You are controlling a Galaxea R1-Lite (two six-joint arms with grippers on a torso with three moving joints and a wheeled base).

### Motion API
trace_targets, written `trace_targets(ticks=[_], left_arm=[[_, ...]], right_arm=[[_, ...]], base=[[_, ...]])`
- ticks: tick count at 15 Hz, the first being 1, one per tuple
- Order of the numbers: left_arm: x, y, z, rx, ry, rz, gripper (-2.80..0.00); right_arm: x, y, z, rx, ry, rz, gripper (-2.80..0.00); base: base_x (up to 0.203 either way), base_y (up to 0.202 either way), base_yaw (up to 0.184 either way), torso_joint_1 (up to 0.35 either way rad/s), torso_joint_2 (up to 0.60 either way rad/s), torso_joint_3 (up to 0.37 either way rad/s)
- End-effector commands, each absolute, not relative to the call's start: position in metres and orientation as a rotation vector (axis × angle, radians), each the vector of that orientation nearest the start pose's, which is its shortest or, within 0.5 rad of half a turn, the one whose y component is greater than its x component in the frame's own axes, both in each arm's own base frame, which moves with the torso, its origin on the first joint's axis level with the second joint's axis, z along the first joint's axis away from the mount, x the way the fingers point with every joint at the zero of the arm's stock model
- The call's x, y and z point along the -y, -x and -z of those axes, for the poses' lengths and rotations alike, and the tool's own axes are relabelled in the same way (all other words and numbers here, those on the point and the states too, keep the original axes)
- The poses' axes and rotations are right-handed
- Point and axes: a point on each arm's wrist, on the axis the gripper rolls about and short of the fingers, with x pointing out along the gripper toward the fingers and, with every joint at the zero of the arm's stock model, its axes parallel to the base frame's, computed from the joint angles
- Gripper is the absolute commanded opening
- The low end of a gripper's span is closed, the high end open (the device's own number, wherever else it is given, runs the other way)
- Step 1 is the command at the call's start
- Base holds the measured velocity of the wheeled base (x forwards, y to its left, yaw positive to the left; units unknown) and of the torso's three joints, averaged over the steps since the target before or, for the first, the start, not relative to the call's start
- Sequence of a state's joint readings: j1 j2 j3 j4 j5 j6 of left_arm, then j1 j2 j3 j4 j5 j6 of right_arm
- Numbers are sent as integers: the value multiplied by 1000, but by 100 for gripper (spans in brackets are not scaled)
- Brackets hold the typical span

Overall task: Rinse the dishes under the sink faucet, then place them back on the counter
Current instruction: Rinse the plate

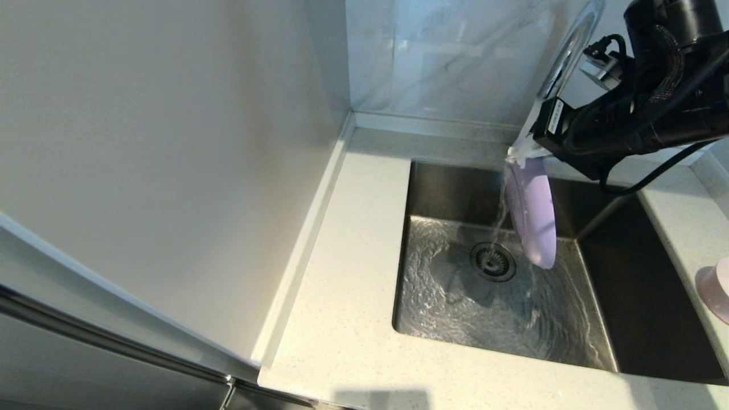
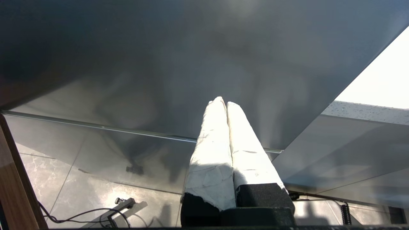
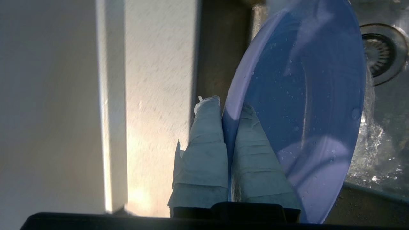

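Note:
My right gripper [image 1: 521, 154] is shut on the rim of the lilac plate [image 1: 532, 210], holding it on edge over the sink [image 1: 444, 188]. In the right wrist view its taped fingers [image 3: 204, 140] pinch the rim of the wet plate [image 3: 306, 95], one on each face. A thin stream of water [image 1: 501, 216] falls from the chrome faucet [image 1: 569, 51] just beside the plate onto the drain [image 1: 493, 261]. The pink bowl [image 1: 719, 287] sits on the counter [image 1: 342, 256] at the far right edge. My left gripper [image 2: 223, 103] is shut and empty, parked low in front of a cabinet.
Water swirls across the sink floor around the strainer [image 3: 381, 54]. A tall white panel [image 1: 171, 171] stands along the counter's left side. Marble-veined wall tiles [image 1: 444, 57] rise behind the sink.

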State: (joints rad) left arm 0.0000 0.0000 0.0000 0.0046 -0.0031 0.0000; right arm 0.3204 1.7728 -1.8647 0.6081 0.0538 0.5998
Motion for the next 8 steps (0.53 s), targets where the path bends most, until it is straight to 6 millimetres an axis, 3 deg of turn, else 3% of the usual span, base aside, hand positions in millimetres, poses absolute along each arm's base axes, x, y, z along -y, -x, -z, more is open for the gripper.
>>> trace_targets(ticks=[1,4,8], left_arm=[[0,23,-75,-5,0,3,-280],[0,23,-75,-5,0,3,-280],[0,23,-75,-5,0,3,-280]], right_arm=[[-103,-309,-332,-610,-551,-168,-280],[-97,-312,-329,-606,-566,-107,-280],[-61,-320,-331,-561,-557,-11,-280]], base=[[0,0,0,0,0,0],[0,0,0,0,0,0],[0,0,0,0,0,0]])
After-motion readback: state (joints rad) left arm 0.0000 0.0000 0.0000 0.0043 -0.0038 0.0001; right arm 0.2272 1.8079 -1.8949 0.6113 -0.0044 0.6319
